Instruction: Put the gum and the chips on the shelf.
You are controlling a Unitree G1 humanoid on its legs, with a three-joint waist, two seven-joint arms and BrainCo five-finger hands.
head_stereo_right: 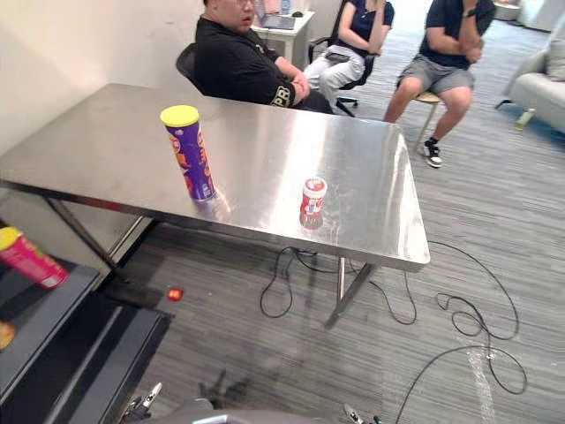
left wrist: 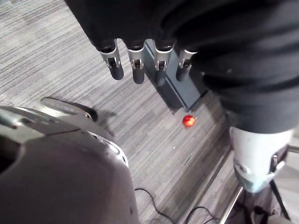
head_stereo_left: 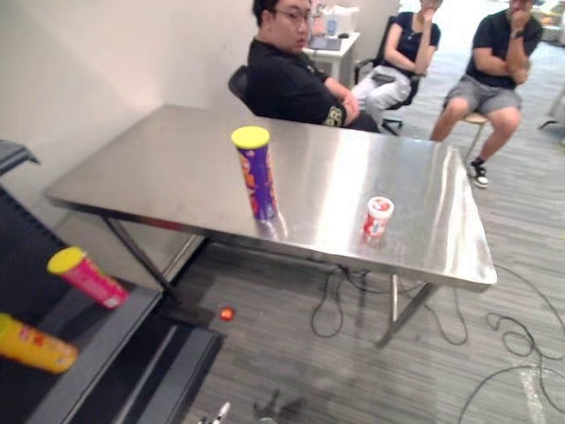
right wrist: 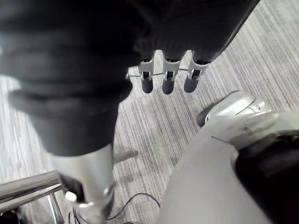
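Observation:
A tall purple chips can (head_stereo_left: 256,172) with a yellow lid stands upright near the middle of the steel table (head_stereo_left: 168,163). To its right, about as far from the front edge, stands a small red and white gum tub (head_stereo_left: 378,216). The dark shelf (head_stereo_left: 97,349) is at the lower left, beside the table's left end. My left hand (left wrist: 136,70) hangs low over the grey floor with straight fingers and holds nothing. Just as low and far from the table, my right hand (right wrist: 168,80) has relaxed fingers and is empty too.
A pink can (head_stereo_left: 86,276) and a yellow can (head_stereo_left: 33,344) stand on the shelf. A small red ball (head_stereo_left: 227,314) rests on the floor by the shelf's foot. Three people (head_stereo_left: 291,79) sit behind the table's far edge.

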